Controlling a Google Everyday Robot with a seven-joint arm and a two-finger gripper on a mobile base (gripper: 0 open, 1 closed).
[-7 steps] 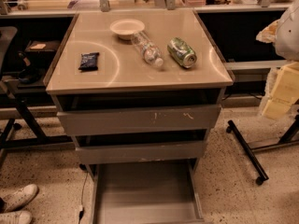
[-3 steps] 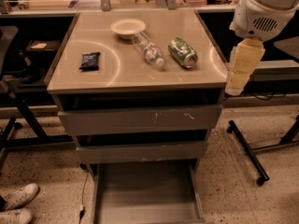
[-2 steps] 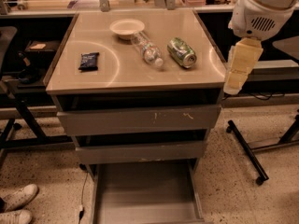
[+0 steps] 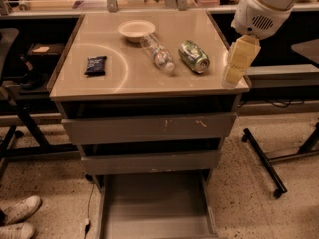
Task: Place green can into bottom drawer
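Note:
The green can point(image 4: 194, 56) lies on its side on the tan cabinet top point(image 4: 124, 78), right of centre, next to a clear plastic bottle point(image 4: 157, 53). The bottom drawer point(image 4: 154, 208) is pulled open at the foot of the cabinet, its grey floor bare. My gripper point(image 4: 236, 62) hangs from the white arm point(image 4: 264, 9) over the right edge of the cabinet top, to the right of the can and apart from it.
A shallow white bowl point(image 4: 135, 30) sits at the back of the top, a dark snack packet point(image 4: 95, 64) at the left. Two upper drawers point(image 4: 149, 128) are closed. A chair base point(image 4: 266, 163) stands on the right, white shoes point(image 4: 17, 218) at lower left.
The arm has swung in from the right edge and moved a little left and down toward the cabinet top. The can, bottle and drawer have not moved.

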